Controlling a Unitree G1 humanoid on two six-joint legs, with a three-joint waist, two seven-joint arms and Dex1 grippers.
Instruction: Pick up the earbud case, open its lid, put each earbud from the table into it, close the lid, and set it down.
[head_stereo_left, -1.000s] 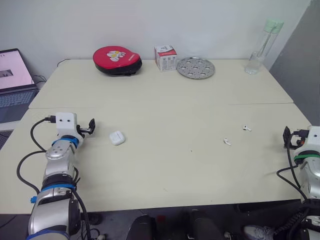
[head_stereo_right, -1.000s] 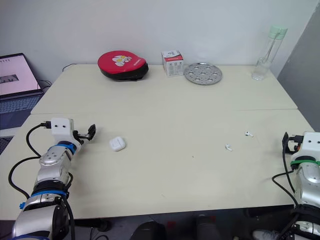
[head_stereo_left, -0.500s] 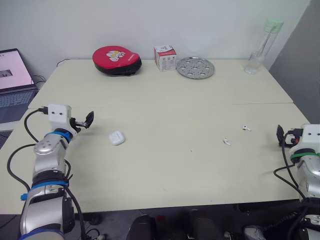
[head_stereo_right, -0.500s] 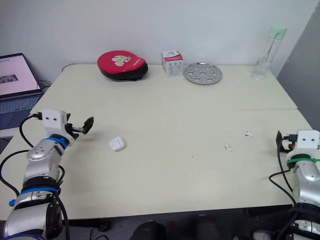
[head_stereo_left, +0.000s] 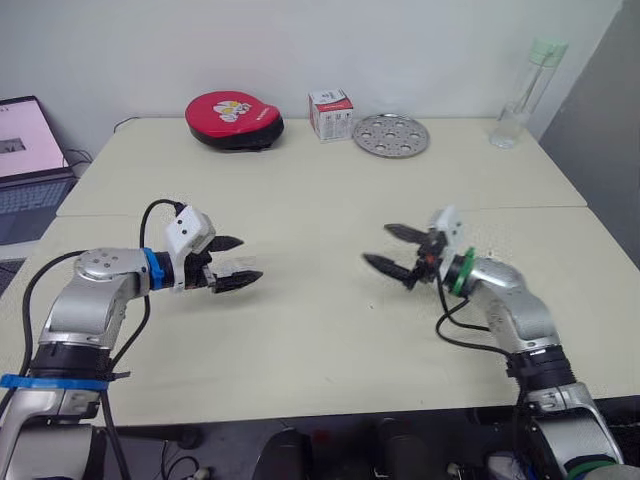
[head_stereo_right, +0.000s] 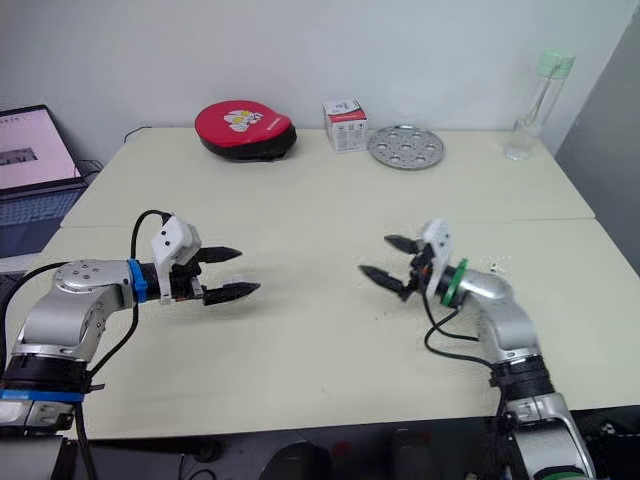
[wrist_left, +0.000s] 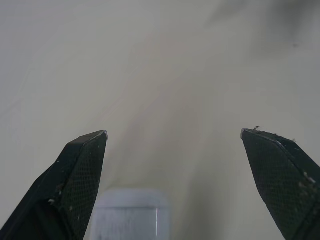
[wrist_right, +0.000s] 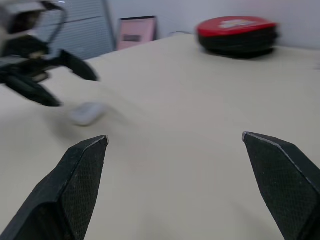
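The left end effector (head_stereo_left: 247, 260) hung just above the pale cream surface (head_stereo_left: 320, 205), at about 9 o'clock from its middle. Its two black fingers were spread wide and pointed toward 3 o'clock, holding nothing. In the left wrist view the small white rounded earbud case (wrist_left: 131, 217) lay on the surface in the gap between those fingers, close to their roots and just beside one of them. Whether it touched that finger could not be told. The right wrist view showed the same case (wrist_right: 87, 112) resting flat beneath the left end effector's tips, blurred, so the state of its lid could not be told.

The right end effector (head_stereo_left: 383, 246) was raised over the surface at about 3 o'clock from the middle. Its fingers were also spread wide, pointed toward 9 o'clock at the other end effector, and gripped nothing. The two end effectors faced each other, well apart.

Along the far edge stood several things. A flat round red zipped pouch (head_stereo_left: 234, 120) lay at 11 o'clock and a small white-and-red cardboard box (head_stereo_left: 331, 115) at 12 o'clock. Just beside the box was a round metal plate with circular dimples (head_stereo_left: 391, 135). A tall clear bottle with a pale green cap (head_stereo_left: 522, 95) stood at 2 o'clock. What the bottle held could not be told.
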